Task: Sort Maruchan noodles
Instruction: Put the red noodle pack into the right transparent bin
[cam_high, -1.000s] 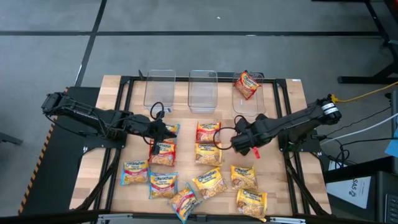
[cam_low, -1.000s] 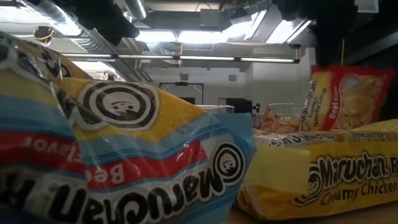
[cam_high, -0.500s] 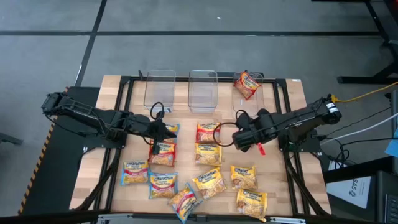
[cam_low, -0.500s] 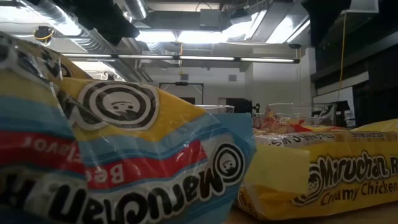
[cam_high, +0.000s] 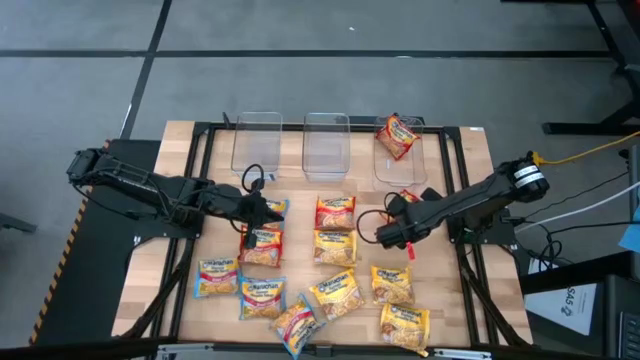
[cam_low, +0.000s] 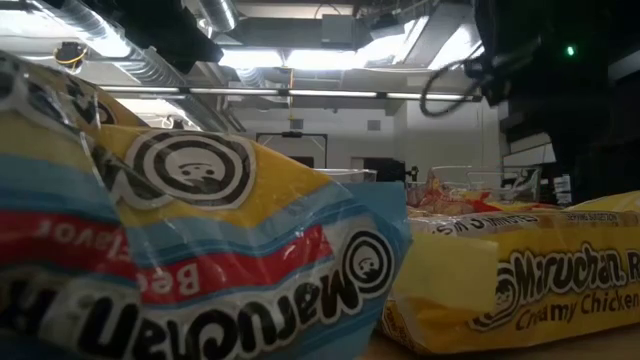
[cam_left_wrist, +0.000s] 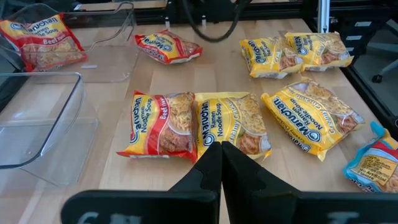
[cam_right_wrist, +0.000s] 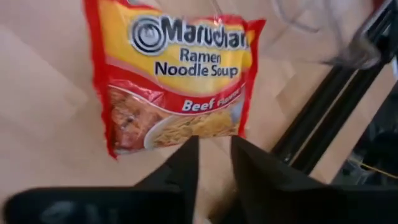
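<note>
- Wood makes up the surface (cam_high: 300, 193) where I work, with gray floor all around it.
- Three clear bins stand in a row at the far edge. The left bin (cam_high: 256, 143) and the middle bin (cam_high: 326, 145) have nothing in them.
- The right bin (cam_high: 420, 165) holds one red noodle packet (cam_high: 397, 135), and it is leaning.
- The other noodle packets (cam_high: 334, 245) lie flat on the wood in the middle and at the near side. Some have red trim, some yellow and some blue.
- My right claw (cam_high: 385, 237) is low over the wood, right of the middle packets. Its fingers (cam_right_wrist: 186, 162) stand apart, let go, with nothing between them.
- Just past those fingertips lies a red beef packet (cam_right_wrist: 177, 81), flat on the wood and close to the black frame rail.
- My left claw (cam_high: 266, 212) is on the left side, above a blue-trimmed packet (cam_high: 276, 208) and a red-trimmed one (cam_high: 262, 245). Its fingers are pressed tight together and hold nothing.
- My left wrist camera looks over a red beef pack (cam_left_wrist: 158, 124) and a yellow pack (cam_left_wrist: 230, 121) touching side by side.
- Down low, a blue-trimmed pack (cam_low: 200, 260) fills the near view, with a yellow creamy chicken pack (cam_low: 530, 285) beside it.
</note>
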